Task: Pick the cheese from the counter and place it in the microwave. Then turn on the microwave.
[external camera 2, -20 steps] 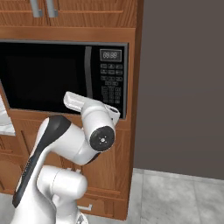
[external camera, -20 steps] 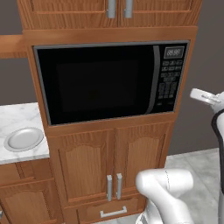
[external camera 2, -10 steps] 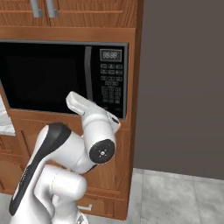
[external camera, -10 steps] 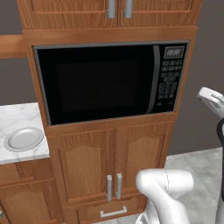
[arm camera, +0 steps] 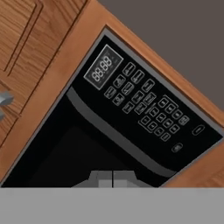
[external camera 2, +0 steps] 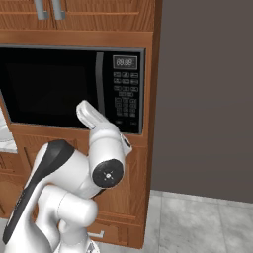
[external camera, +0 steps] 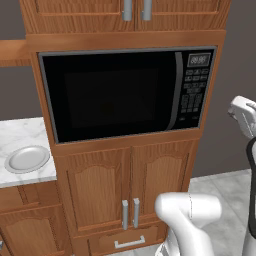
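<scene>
Rising from the bottom of both base views, the white arm point(external camera 2: 64, 197) was the nearest thing, bent at a big round joint in front of the lower wooden cabinets point(external camera: 125, 185). Its hand point(arm camera: 113, 178) was seen at the bottom of the hand view, with the two finger tips pressed together, so it was closed and held nothing. Behind the arm stood the microwave point(external camera: 115, 95), built into the wooden cabinet wall, with its dark glass door shut. A curved dark handle point(external camera: 175, 90) ran down the right side of the door, and next to it was the button panel point(arm camera: 148, 109) with a small display point(arm camera: 103, 68) at its upper end. In the hand view the microwave appeared rolled to a diagonal, and the hand pointed toward the door and handle, a little apart from them. In the left base view, the white marble surface point(external camera: 30, 137) lay to the left of the microwave and lower than it, and a round grey plate point(external camera: 26, 159) rested on it. I could not tell where the cheese was. Past the cabinet wall on the right there was a plain dark grey wall point(external camera 2: 207, 99) and a light tiled floor point(external camera 2: 197, 222).
</scene>
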Tool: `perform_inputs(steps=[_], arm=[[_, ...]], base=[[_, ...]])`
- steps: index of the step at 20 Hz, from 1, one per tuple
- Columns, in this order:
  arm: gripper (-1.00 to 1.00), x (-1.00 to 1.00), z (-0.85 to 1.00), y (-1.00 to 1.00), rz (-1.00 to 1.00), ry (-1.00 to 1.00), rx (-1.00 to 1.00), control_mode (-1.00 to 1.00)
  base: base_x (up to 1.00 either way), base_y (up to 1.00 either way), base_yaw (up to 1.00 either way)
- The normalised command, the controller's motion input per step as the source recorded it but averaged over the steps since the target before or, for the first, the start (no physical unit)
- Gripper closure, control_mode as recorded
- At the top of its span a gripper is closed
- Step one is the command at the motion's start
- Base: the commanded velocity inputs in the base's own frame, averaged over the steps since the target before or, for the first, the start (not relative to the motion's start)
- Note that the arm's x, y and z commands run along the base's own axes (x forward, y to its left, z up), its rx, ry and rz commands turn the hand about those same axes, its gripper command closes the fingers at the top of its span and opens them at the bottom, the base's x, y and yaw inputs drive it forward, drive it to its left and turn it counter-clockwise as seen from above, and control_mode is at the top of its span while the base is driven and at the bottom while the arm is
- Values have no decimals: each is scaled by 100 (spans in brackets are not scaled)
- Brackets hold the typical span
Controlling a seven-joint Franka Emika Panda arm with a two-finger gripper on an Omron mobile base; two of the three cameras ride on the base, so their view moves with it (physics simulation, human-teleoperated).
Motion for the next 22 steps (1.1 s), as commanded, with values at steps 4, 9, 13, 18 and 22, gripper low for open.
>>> perform_inputs(steps=[4, 9, 13, 18, 22], arm=[[100, -8, 0, -7, -4, 8, 16, -100], [100, -1, 0, -2, -2, 6, 15, -100], [100, 0, 0, 0, 0, 5, 12, -100], [100, 0, -2, 0, 0, 5, 12, -100], [100, 0, -5, 0, 0, 4, 12, -100]], base=[[0, 0, 0], [0, 0, 0], [0, 0, 0], [0, 0, 0], [0, 0, 0]])
